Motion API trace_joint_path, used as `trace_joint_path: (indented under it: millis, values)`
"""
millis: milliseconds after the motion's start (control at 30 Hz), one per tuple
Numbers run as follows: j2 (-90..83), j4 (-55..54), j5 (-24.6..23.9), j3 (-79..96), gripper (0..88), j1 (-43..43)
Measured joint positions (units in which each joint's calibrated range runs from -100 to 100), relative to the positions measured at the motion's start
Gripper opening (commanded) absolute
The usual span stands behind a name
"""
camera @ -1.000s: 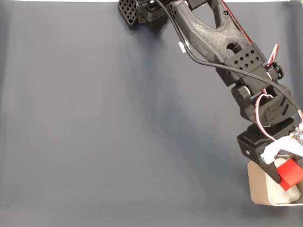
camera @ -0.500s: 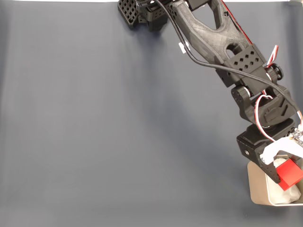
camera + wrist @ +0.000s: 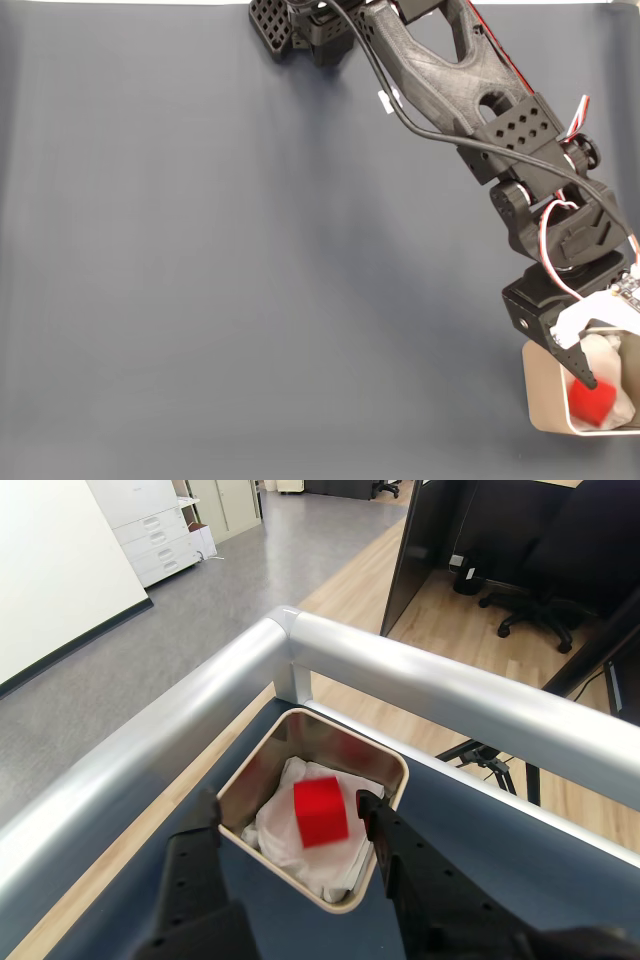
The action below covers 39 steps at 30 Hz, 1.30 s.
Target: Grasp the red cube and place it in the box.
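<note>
The red cube (image 3: 592, 402) is a motion-blurred red patch inside the box (image 3: 543, 392), at the bottom right of the fixed view. In the wrist view the cube (image 3: 320, 811) hangs blurred over the white padding (image 3: 278, 828) of the box (image 3: 335, 728), with gaps to both black fingers. My gripper (image 3: 604, 358) hovers just above the box and is open, with nothing in it. From the wrist camera the gripper (image 3: 287, 806) straddles the box's near rim, one fingertip (image 3: 207, 810) on the left and the other on the right.
The dark grey mat (image 3: 250, 280) stretches left of the box. My arm (image 3: 450, 80) reaches down from the base at the top centre. A silver rail (image 3: 420, 680) edges the table just past the box, and the box lies close to the fixed view's right border.
The jaws have opened and let go of the red cube. It has dropped from between the fingers down into the box. The arm itself has hardly moved.
</note>
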Motion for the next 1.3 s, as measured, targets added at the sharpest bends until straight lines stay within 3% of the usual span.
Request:
trace_joint_path:
  millis: [767,867,933,1100,1300]
  values:
    - [0.0,-1.2,0.0,0.0,43.2,0.0]
    - [0.0,-1.3,0.0,0.0,36.1,0.0]
    - [0.0,-1.3,0.0,0.0,22.6,0.0]
    - [0.0,-1.3,0.0,0.0,1.6,0.0]
    - [-4.7,-1.3,0.0,2.4,0.0,2.4]
